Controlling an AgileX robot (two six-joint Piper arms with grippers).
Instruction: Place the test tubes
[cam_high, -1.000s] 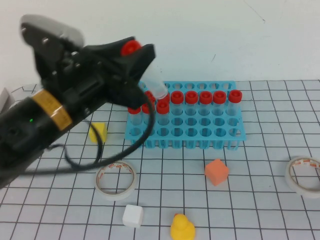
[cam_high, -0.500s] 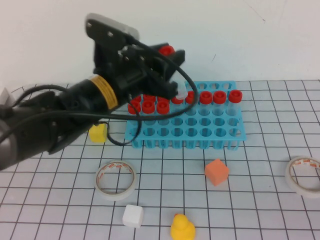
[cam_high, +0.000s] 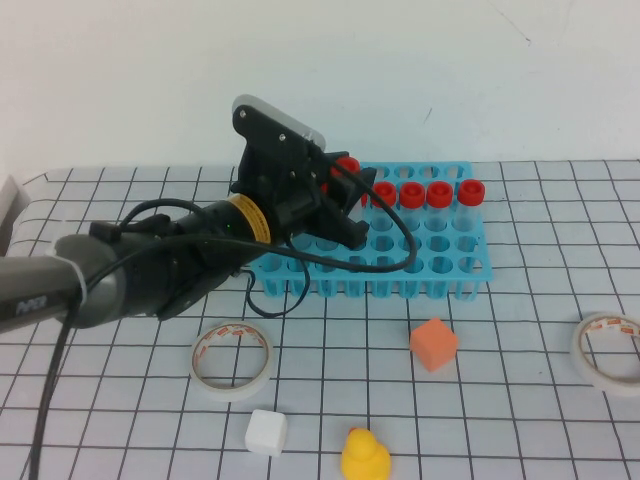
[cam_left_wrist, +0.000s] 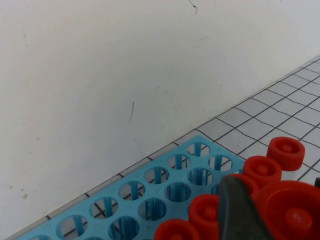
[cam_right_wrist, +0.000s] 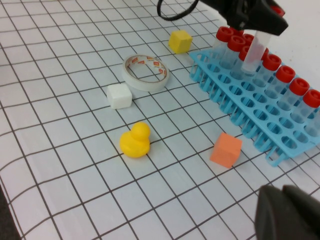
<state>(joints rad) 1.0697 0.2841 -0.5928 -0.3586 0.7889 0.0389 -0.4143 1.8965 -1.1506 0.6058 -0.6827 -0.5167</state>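
A blue test-tube rack (cam_high: 420, 250) stands at the back of the gridded table, with red-capped tubes (cam_high: 439, 194) in its middle rows. My left gripper (cam_high: 345, 197) reaches over the rack's left half, shut on a red-capped test tube (cam_high: 347, 164). In the right wrist view the held tube's clear body (cam_right_wrist: 251, 52) hangs upright just above the rack (cam_right_wrist: 260, 117). In the left wrist view a dark finger (cam_left_wrist: 240, 210) presses beside the held tube's cap (cam_left_wrist: 292, 212), with the rack (cam_left_wrist: 150, 195) below. My right gripper (cam_right_wrist: 290, 215) hovers shut, with nothing in it, over the table in front of the rack.
A tape roll (cam_high: 232, 360) lies front left and another (cam_high: 607, 350) at the right edge. An orange cube (cam_high: 433, 343), a white cube (cam_high: 266, 432) and a yellow duck (cam_high: 364, 455) sit in front of the rack. A yellow cube (cam_right_wrist: 180, 40) lies left of the rack.
My left arm has swung right and down, carrying the tube from above the rack's left end to low over the middle rows. The right gripper stays shut.
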